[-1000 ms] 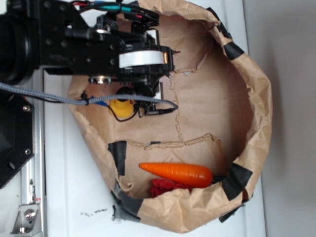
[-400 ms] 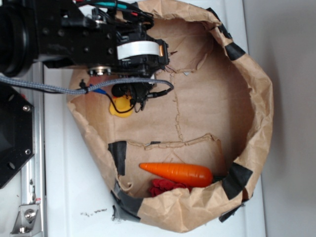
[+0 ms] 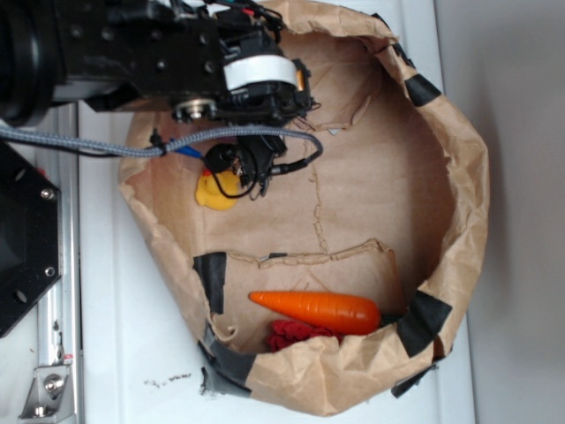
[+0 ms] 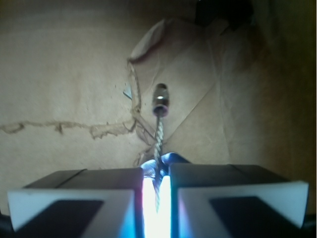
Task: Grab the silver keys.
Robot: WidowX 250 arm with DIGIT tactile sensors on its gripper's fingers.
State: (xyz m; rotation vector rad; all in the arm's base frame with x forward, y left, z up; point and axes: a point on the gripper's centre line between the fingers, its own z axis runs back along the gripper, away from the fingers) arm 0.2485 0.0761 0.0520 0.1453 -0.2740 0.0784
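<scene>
Paper-lined basin (image 3: 459, 185) on a white bench holds a duck (image 3: 214, 193) near its left wall, partly under the gripper (image 3: 256, 172), with a carrot (image 3: 318, 309) and red cloth (image 3: 296, 336) at the bottom edge. From outside, jaws and keys are hidden. Wrist view shows the jaws almost closed, pinching the keys (image 4: 157, 171); their twisted wire and bead stick up over torn brown paper.

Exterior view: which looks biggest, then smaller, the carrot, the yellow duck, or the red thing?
1. Carrot, clearly the largest.
2. and 3. Yellow duck and red thing: unsure, since both are partly hidden, the duck by the robot's cables, the red thing by the carrot.
</scene>
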